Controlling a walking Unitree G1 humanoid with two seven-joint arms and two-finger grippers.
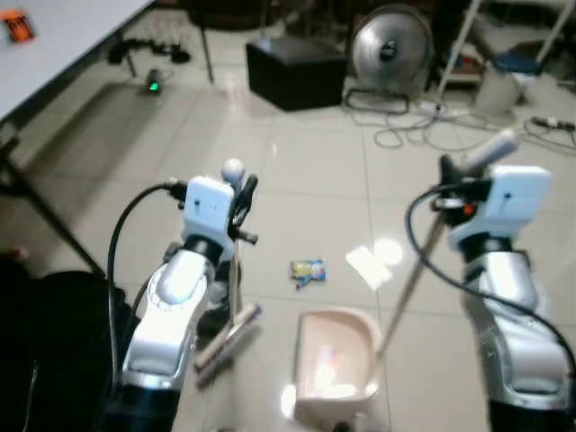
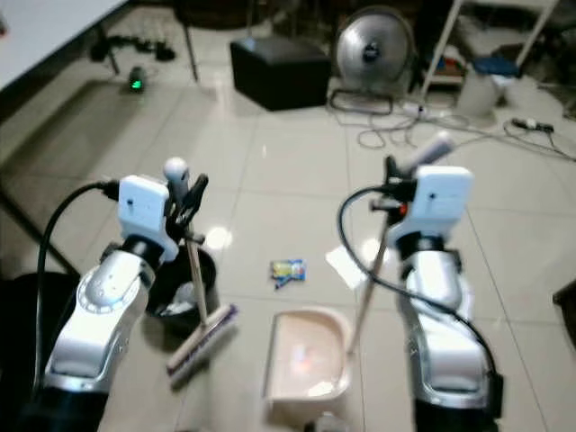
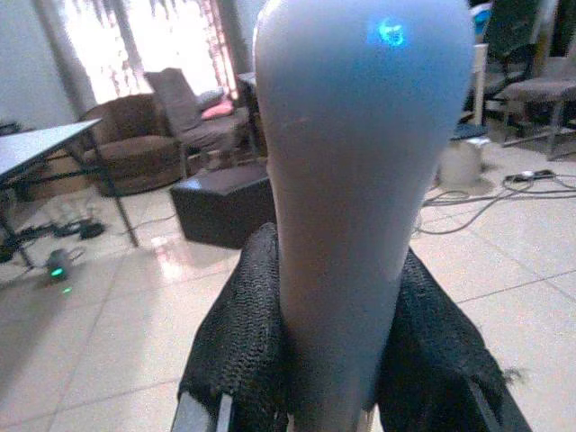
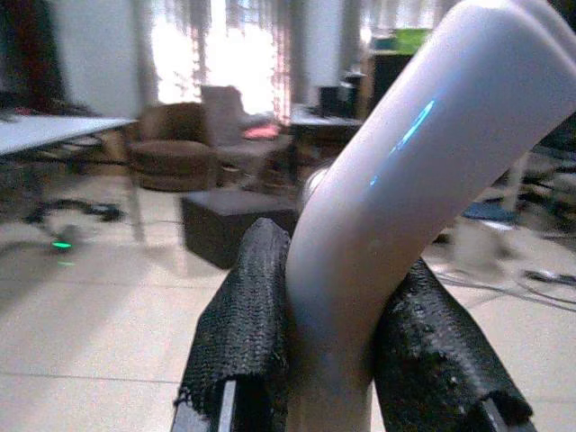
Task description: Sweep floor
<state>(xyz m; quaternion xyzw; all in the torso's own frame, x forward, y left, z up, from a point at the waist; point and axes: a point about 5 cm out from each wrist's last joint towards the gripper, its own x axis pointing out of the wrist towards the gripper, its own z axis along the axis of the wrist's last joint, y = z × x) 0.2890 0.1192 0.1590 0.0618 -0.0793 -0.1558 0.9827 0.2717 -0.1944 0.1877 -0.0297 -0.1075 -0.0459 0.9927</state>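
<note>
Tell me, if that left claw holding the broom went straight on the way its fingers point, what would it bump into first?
Probably the black box, though depth is unclear. The left gripper, shut on the broom handle, points across bare tiles toward it.

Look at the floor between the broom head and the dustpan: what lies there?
Only bare tile, seen in both eye views. The broom head and dustpan sit apart; the blue-and-yellow wrapper lies farther ahead, not between them.

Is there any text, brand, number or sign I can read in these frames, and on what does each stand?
No text is readable.
Blue and yellow wrapper on the floor: print too blurred to read.
Orange item on the white table: any marking too blurred to read.
</note>
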